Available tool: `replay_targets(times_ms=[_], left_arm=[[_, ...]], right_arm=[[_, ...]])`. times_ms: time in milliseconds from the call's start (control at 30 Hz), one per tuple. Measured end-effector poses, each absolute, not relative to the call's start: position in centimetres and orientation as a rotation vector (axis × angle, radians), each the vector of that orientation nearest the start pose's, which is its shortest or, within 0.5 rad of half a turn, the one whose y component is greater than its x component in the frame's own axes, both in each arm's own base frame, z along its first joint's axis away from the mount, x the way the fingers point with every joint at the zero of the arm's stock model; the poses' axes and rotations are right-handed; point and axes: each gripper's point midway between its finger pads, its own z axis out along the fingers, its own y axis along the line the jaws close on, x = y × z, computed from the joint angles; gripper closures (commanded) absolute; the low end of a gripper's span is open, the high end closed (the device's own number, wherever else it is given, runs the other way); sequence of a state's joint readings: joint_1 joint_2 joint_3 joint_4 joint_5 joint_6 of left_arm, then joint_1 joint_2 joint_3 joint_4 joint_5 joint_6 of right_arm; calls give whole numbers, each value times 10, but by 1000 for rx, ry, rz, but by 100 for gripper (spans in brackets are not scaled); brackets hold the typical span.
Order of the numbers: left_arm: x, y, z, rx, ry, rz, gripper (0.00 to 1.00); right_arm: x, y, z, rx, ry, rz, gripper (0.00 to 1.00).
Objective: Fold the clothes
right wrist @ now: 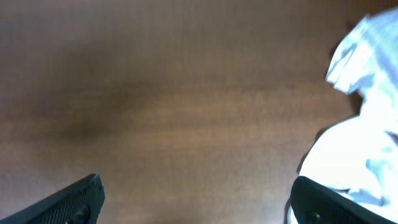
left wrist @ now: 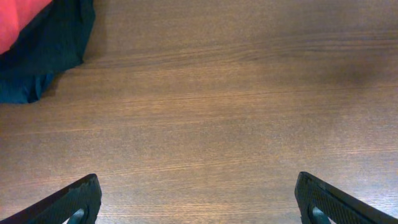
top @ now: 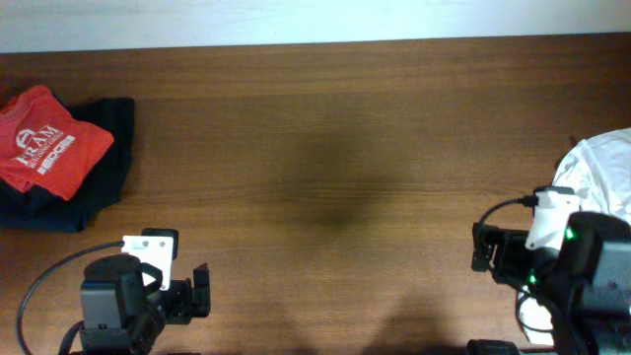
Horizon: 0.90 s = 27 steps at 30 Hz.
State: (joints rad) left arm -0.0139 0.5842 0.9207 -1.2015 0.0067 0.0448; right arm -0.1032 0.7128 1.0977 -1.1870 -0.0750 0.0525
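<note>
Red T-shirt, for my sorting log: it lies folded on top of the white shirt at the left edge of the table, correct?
No. The red T-shirt lies folded at the left edge of the table, but on top of the dark navy garment, not the white shirt, which is at the right edge. The overhead view shows this.

White lettering and a logo on the red T-shirt are too small to read.

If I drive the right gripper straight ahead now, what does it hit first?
Probably bare table ahead of the right gripper; the white shirt lies off to the side; depth is unclear.
</note>
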Motion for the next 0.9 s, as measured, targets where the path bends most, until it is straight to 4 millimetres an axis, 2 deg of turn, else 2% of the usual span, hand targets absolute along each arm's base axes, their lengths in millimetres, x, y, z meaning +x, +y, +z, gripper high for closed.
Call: replay_targets(times_ms=[33,100,133,233,333,367,433,467,533,567,600,900], left_arm=[[171,-3,210,74,2434,6,1],[170,-4,209,75,2437,6,1],[171,-3,209,74,2436,6,1],[170,-3,209,73,2439,11,1],[170,-3,209,72,2438,13,1],[171,-2,209,72,2437,14,1],[171,-2,209,71,2436,15,1],[170,-2,209,71,2437,15,1],[170,-2,209,71,2437,15,1],[170,-2,209,71,2437,15,1],[170,-2,209,71,2436,15,1],[170,-2,209,71,2437,15,1]], right_arm=[[199,-8,275,132,2241,54,1],[201,-1,286,75,2047,63,1],[188,4,280,49,1969,74,1],[188,8,263,16,1771,88,1],[205,9,254,-4,1618,91,1],[219,9,245,-6,1573,90,1],[231,8,240,-12,1488,85,1],[239,6,228,-6,1428,74,1],[246,-2,188,34,1528,45,1],[247,-4,177,48,1569,34,1],[246,-6,158,60,1645,26,1],[246,-8,157,70,1646,16,1]])
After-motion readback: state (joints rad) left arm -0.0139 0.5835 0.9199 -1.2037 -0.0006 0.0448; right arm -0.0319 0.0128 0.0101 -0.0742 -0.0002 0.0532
